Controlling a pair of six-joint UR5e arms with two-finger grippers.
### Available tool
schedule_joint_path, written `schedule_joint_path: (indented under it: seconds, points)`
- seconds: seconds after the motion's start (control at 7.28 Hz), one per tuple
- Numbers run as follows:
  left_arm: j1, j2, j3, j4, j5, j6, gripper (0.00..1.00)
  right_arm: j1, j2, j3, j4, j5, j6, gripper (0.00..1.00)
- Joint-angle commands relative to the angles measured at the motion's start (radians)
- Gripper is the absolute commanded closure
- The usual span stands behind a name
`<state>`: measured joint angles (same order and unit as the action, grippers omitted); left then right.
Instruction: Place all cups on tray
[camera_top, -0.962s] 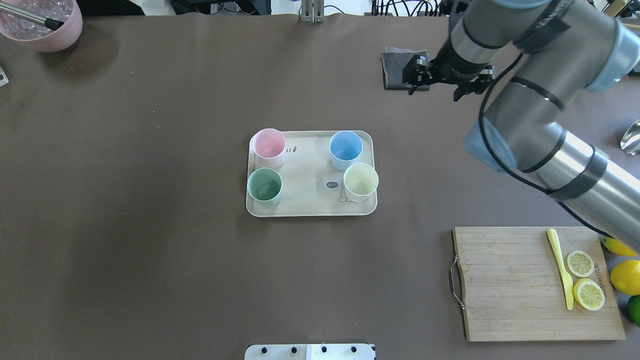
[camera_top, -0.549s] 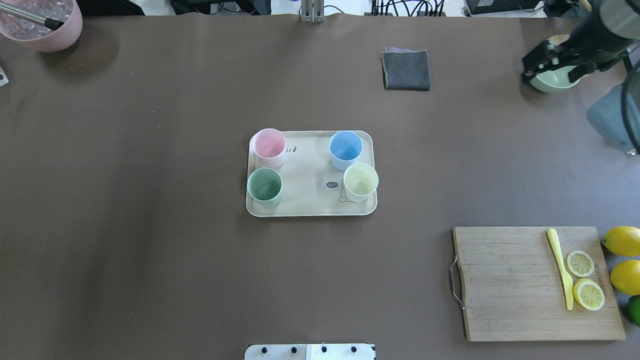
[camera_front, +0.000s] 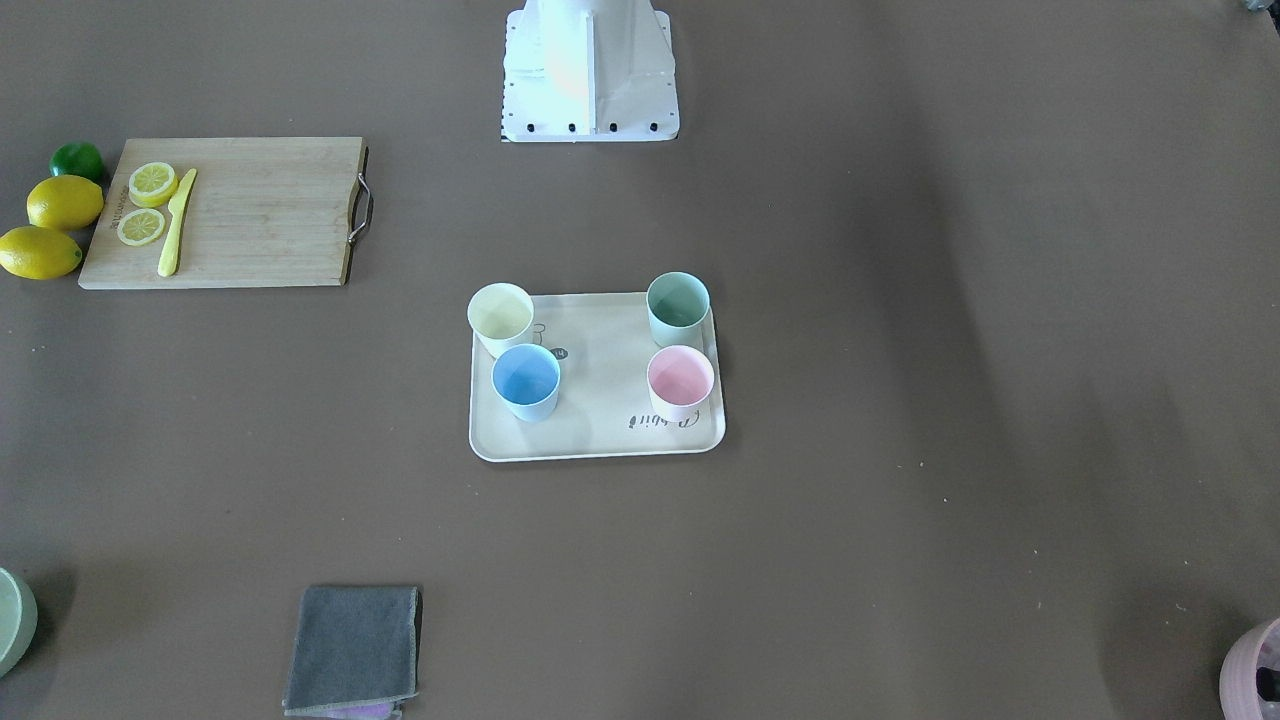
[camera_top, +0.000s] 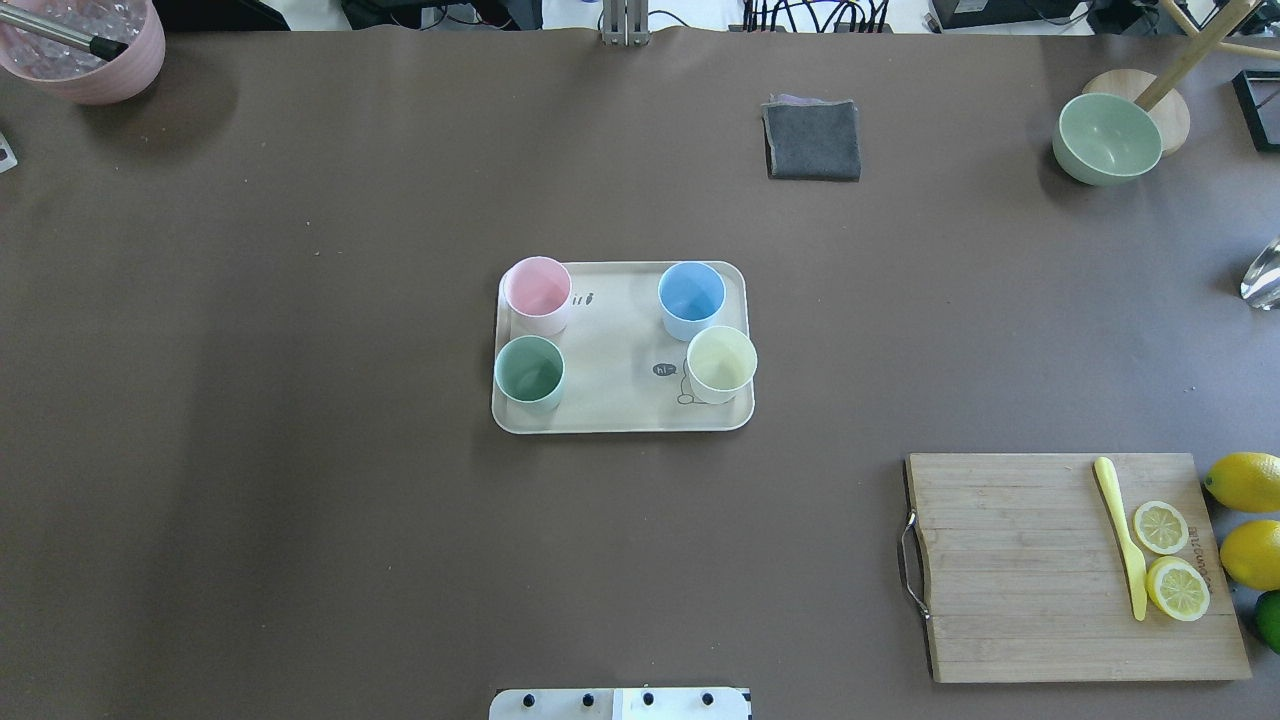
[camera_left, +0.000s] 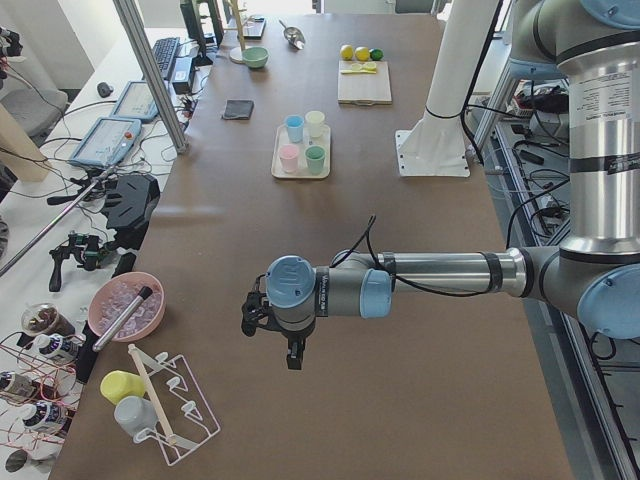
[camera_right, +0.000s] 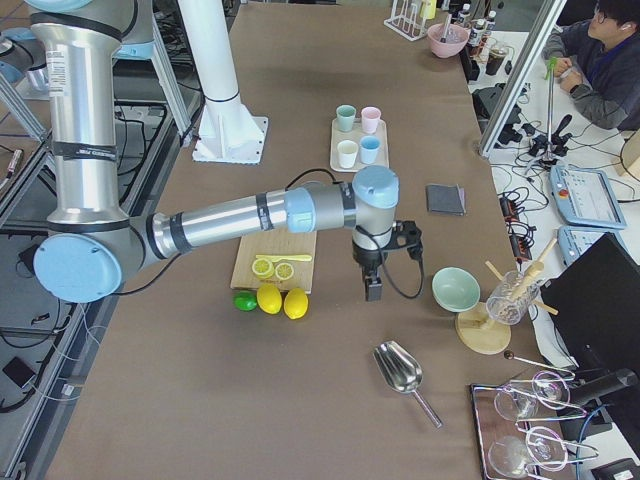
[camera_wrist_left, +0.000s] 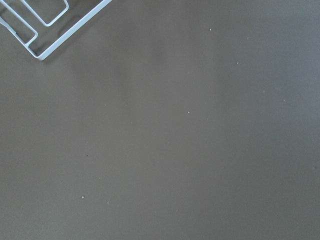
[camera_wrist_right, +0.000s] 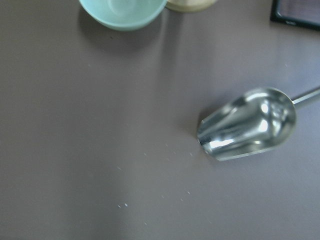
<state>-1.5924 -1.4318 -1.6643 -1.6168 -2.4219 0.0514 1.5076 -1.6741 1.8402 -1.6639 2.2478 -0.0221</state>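
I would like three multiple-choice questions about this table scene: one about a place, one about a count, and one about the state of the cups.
1. Where does the yellow cup stand?
A. on the wooden cutting board
B. on the tray, beside the blue cup
C. on the grey cloth

2. How many cups stand on the tray?
A. two
B. three
C. four

3. In what state are the cups?
A. upright, mouths up
B. lying on their sides
C. stacked inside one another

Answers:
1 B: the overhead view shows it on the tray's right part, next to the blue cup.
2 C: the pink cup, the green cup, the blue cup and the yellow cup are all inside the rim.
3 A: both top views look into four open mouths, and none is nested in another.
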Motion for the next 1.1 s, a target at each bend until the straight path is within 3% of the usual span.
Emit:
schedule_joint_path:
  seconds: [0.0, 0.96]
  points:
    - [0.0, 0.019, 0.0, -0.003, 0.001, 0.002, 0.02, 0.037, -0.121, -0.012, 0.015, -0.013, -0.026, 0.0]
    - [-0.001, 0.019, 0.001, -0.008, 0.014, 0.008, 0.02, 0.037, -0.119, -0.05, 0.015, 0.001, -0.025, 0.0]
